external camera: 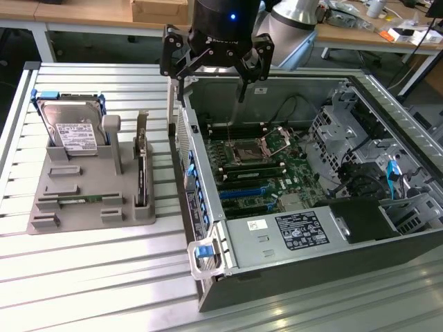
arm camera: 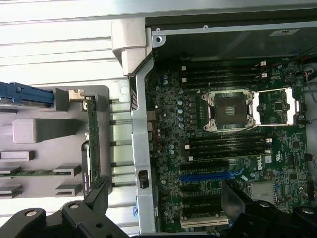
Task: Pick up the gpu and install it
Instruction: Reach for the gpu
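At the near edge of the slatted table [external camera: 83, 277] lies the open case [external camera: 277, 277], a blue latch [external camera: 203, 252] at its corner and a labelled power supply [external camera: 297, 232] just behind the near wall. Past that is the motherboard [external camera: 277, 173] with blue slots [external camera: 242, 194] and, further in, an uncovered socket [external camera: 250, 149].

A grey holder [external camera: 86, 181] sits beside the case, on the exterior view's left. A memory stick [external camera: 79, 200] stands on edge in its near part. The gpu [external camera: 142, 176] stands on edge in the holder's slot nearest the case, just beside the case wall and not touching it. Nothing is touching the card. Behind the stick, a hard drive [external camera: 73, 131] leans upright at the holder's far end.

Farthest back, the gripper [external camera: 209, 86] hangs above the far end of the case wall that faces the holder. Its jaws are spread wide and hold nothing. In the wrist view one finger [arm camera: 99, 191] is over the holder, close to one end of the gpu, and the other is over the motherboard's expansion slots, so the case wall lies between them. Wooden benches [external camera: 90, 14] run across the background.
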Action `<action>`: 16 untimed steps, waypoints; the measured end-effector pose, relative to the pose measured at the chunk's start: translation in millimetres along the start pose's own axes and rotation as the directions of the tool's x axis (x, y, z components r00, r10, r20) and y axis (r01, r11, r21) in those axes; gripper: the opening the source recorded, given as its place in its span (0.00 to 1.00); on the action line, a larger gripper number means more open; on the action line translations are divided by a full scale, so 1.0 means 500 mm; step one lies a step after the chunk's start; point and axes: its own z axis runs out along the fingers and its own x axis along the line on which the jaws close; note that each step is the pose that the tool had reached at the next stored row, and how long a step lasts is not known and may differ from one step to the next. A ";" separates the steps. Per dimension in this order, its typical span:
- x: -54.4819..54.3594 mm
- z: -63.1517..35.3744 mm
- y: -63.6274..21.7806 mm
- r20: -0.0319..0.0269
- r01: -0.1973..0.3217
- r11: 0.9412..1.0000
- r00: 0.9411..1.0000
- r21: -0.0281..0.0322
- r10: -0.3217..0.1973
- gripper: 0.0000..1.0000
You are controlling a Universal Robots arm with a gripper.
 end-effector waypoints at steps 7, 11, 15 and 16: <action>0.010 0.000 -0.001 0.000 0.000 1.000 1.000 0.001 0.000 0.99; 0.016 0.000 -0.001 0.000 0.000 1.000 1.000 0.001 0.000 0.99; 0.023 -0.001 -0.002 0.000 0.000 1.000 1.000 0.001 0.000 0.99; 0.025 -0.001 -0.002 0.000 0.000 1.000 1.000 0.001 0.000 0.99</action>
